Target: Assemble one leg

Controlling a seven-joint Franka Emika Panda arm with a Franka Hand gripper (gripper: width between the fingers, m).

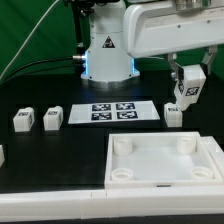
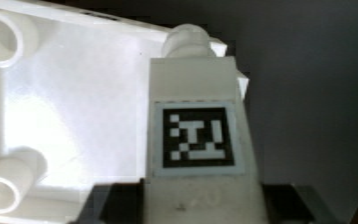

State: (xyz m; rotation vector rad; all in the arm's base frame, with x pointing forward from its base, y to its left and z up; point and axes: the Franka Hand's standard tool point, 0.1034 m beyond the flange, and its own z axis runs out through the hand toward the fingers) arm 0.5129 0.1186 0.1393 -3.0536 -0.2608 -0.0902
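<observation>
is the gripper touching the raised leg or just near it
Touching. The wrist view shows the leg pinched between the black fingers of the gripper, with no gap on either side.

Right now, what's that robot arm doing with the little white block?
The robot's gripper is shut on one leg, holding it up above the black table, close to the big white tray-shaped piece. The leg isn't in any corner socket yet. Two spare legs wait on the table toward the exterior view's left, beside the marker board.
</observation>
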